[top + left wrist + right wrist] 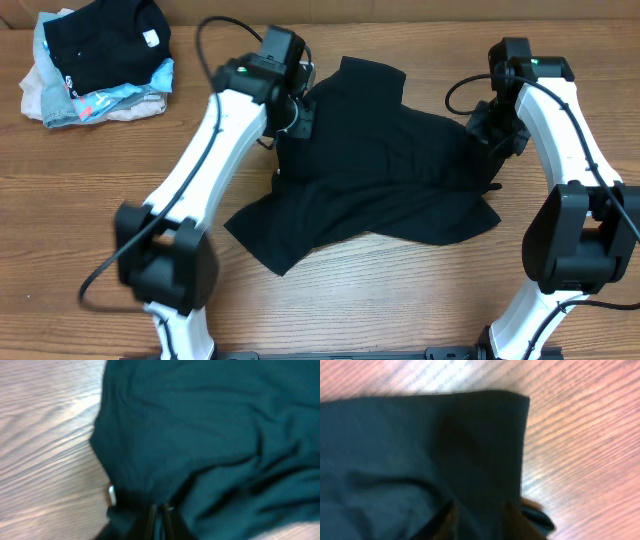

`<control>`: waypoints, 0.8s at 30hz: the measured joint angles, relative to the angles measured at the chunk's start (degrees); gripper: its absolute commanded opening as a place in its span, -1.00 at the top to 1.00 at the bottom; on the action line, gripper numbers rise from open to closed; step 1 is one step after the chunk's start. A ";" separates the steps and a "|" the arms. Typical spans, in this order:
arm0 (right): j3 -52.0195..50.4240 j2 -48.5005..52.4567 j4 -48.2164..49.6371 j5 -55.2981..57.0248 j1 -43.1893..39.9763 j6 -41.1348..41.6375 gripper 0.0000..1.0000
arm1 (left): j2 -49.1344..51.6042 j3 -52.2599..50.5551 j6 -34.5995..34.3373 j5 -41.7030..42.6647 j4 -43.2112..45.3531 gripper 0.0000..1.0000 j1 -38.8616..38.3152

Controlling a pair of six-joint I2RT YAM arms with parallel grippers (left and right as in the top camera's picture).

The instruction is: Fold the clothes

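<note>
A black T-shirt [385,170] lies rumpled and spread across the middle of the table. My left gripper [292,112] is at the shirt's left edge. In the left wrist view its fingers [160,517] are almost together, empty above the shirt [210,425], with a small white tag [111,495] beside them. My right gripper [490,128] is at the shirt's right edge. In the right wrist view its fingers [482,517] sit a little apart above the shirt with nothing between them, near a hemmed edge.
A pile of other clothes [100,60], with a black garment on top of light blue and pale ones, sits at the far left corner. Bare wooden table [400,290] runs along the front, and there is more [60,200] to the left.
</note>
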 measured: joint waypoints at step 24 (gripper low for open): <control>-4.74 6.10 17.77 -0.44 -0.04 -2.03 0.90 | 17.44 0.13 -0.04 1.73 14.60 0.92 3.43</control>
